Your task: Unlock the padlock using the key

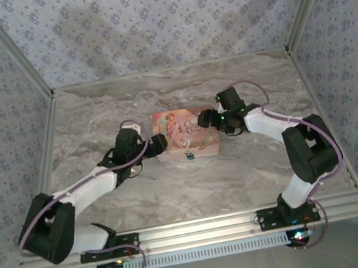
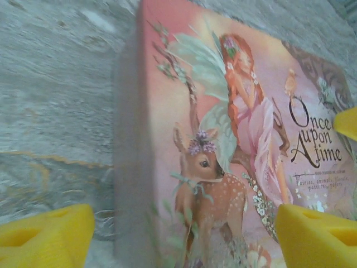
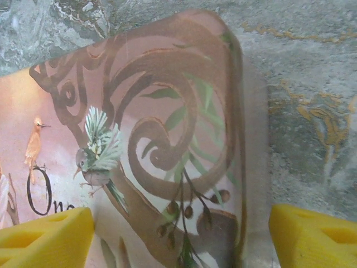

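Note:
The padlock (image 1: pixel 189 154) is a tiny blue-teal lock hanging at the middle of the near side of a pink picture-printed box (image 1: pixel 179 128). My left gripper (image 1: pixel 158 143) is open at the box's left end. In the left wrist view it (image 2: pixel 187 240) straddles the left edge of the box (image 2: pixel 223 139), one yellow finger over the table, the other over the lid. My right gripper (image 1: pixel 205 119) is open at the far right corner; in its wrist view it (image 3: pixel 181 240) spans the box's rounded corner (image 3: pixel 156 111). The key is out of view.
The box lies in the middle of a marble-patterned table (image 1: pixel 93 121). Patterned walls close in the back and both sides. A metal rail (image 1: pixel 202 227) with the arm bases runs along the near edge. A yellow fingertip (image 2: pixel 346 123) of the right gripper shows over the lid.

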Robot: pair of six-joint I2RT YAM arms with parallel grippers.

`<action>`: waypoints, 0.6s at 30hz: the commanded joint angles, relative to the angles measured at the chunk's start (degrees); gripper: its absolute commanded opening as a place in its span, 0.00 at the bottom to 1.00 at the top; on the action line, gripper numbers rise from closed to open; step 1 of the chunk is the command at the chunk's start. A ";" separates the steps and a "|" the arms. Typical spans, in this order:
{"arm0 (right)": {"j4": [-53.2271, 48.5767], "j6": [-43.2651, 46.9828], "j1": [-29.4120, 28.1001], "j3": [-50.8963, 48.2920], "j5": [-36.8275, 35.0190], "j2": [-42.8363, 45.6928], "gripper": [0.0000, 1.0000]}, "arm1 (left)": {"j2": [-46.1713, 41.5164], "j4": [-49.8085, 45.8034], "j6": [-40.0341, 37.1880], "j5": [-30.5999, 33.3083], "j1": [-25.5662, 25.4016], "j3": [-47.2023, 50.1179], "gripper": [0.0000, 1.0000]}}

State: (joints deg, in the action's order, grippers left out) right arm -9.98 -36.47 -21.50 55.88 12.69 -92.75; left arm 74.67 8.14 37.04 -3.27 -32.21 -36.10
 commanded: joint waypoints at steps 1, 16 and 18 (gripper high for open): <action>-7.03 3.06 1.12 0.55 -3.99 4.50 0.84 | -6.60 -7.25 0.58 6.22 0.91 -0.77 0.85; -23.20 7.21 -9.50 -0.62 -11.73 28.63 0.77 | -19.51 -41.50 15.39 17.07 1.62 -0.18 0.57; -23.07 7.15 -12.30 -1.52 -11.27 30.89 0.76 | -17.95 -39.95 16.18 17.32 1.85 0.76 0.56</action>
State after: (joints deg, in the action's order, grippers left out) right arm -29.04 -30.35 -31.29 55.51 2.52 -64.10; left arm 55.35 -28.77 49.21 12.25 -30.74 -36.10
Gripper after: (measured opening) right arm 0.766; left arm 0.563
